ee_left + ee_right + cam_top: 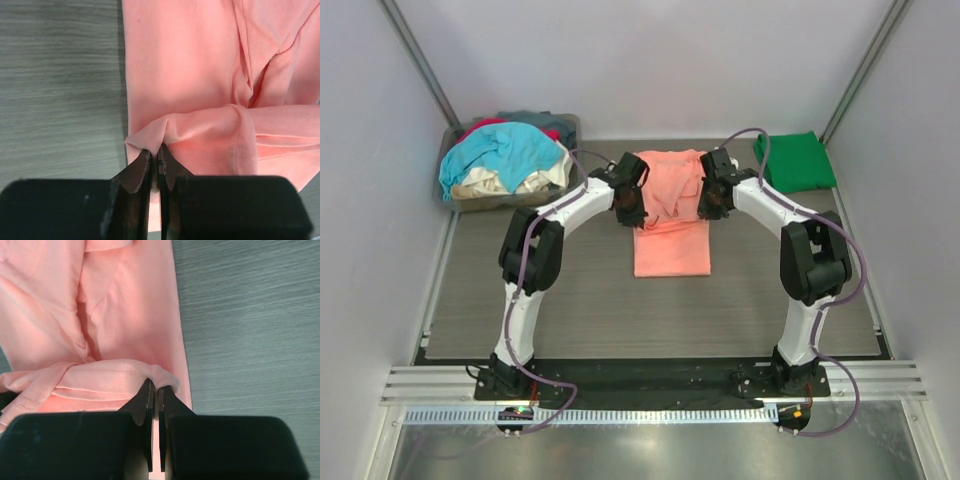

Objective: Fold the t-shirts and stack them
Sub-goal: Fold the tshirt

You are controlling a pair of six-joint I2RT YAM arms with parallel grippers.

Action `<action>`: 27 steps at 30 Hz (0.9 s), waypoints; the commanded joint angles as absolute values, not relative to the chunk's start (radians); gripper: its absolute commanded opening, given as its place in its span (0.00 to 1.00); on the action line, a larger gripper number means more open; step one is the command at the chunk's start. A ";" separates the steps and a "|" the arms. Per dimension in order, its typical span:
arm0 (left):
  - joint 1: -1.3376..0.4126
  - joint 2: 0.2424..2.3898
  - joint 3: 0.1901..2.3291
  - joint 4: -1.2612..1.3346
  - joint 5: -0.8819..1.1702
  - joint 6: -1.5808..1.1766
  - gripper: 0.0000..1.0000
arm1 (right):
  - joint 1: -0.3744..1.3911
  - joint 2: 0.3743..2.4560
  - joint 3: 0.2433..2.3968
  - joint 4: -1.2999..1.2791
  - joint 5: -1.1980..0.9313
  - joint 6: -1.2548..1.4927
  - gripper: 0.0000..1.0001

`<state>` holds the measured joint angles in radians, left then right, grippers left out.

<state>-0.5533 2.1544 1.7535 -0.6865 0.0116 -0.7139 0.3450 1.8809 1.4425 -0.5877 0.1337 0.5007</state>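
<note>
A salmon-pink t-shirt (671,228) lies lengthwise in the middle of the table, folded narrow. My left gripper (629,205) is shut on its left edge (150,135) and holds the near end lifted. My right gripper (712,200) is shut on its right edge (162,376). The lifted cloth sags in a fold between the two grippers above the flat part of the shirt. A dark green t-shirt (794,161) lies folded at the far right. Turquoise (505,148), cream (495,182) and red (483,126) shirts are heaped in the tub at the far left.
The grey plastic tub (572,128) stands at the table's far left corner. White walls close in both sides and the back. The grey wood-grain table (580,300) shows around the shirt.
</note>
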 commanded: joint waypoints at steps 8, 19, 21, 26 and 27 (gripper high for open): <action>-0.445 2.348 2.212 -0.888 0.080 -0.677 0.34 | 0.252 2.077 1.733 -0.592 0.068 0.459 0.34; -0.385 2.167 2.187 -0.842 0.161 -0.672 0.63 | 0.209 1.960 1.919 -0.737 0.020 0.382 0.58; -0.402 2.119 2.050 -0.810 0.161 -0.655 0.61 | 0.209 1.846 1.724 -0.637 -0.051 0.409 0.57; -0.492 2.027 1.846 -0.767 0.149 -0.635 0.59 | 0.215 1.645 1.315 -0.437 -0.210 0.454 0.56; -0.517 2.017 1.821 -0.759 0.149 -0.632 0.59 | 0.215 1.628 1.246 -0.427 -0.218 0.457 0.56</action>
